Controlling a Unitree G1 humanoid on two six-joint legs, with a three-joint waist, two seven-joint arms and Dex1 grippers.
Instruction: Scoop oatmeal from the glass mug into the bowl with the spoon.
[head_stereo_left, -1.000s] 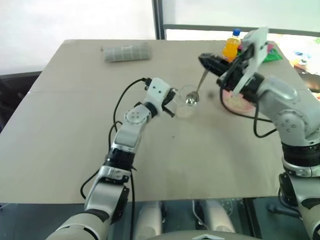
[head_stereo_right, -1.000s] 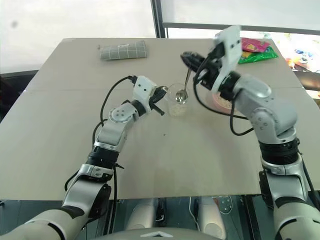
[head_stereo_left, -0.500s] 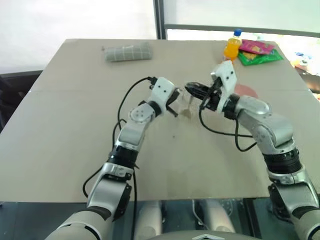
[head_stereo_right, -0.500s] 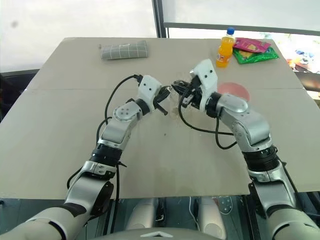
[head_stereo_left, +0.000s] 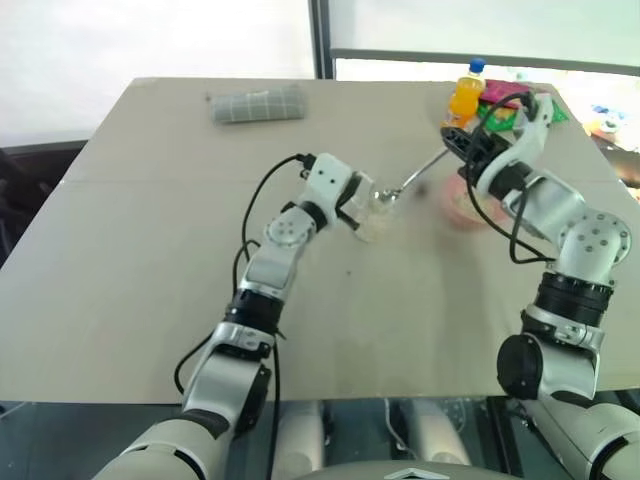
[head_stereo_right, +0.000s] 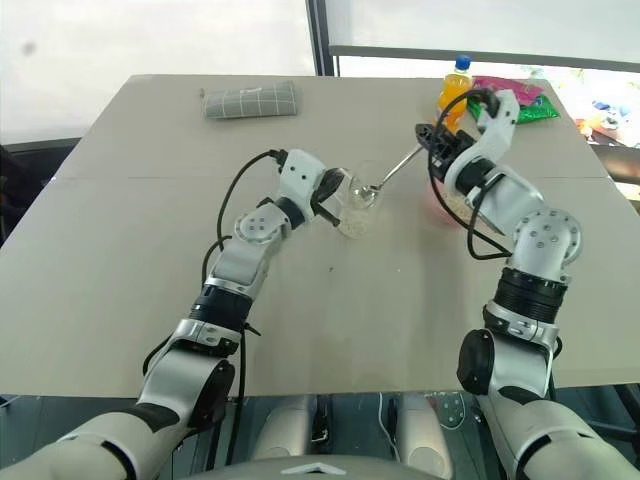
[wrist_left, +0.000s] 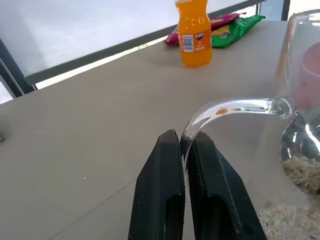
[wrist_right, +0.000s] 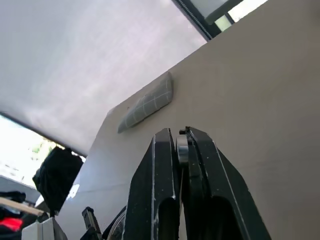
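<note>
Mid-frame, the left gripper pinches the handle of the tilted mug, oatmeal inside. The right gripper, upper right, clamps the spoon, beside the bowl.

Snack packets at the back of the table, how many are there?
2: a pink packet and a green packet, lying together just right of the orange bottle. The right arm covers part of them, so more could hide.
</note>
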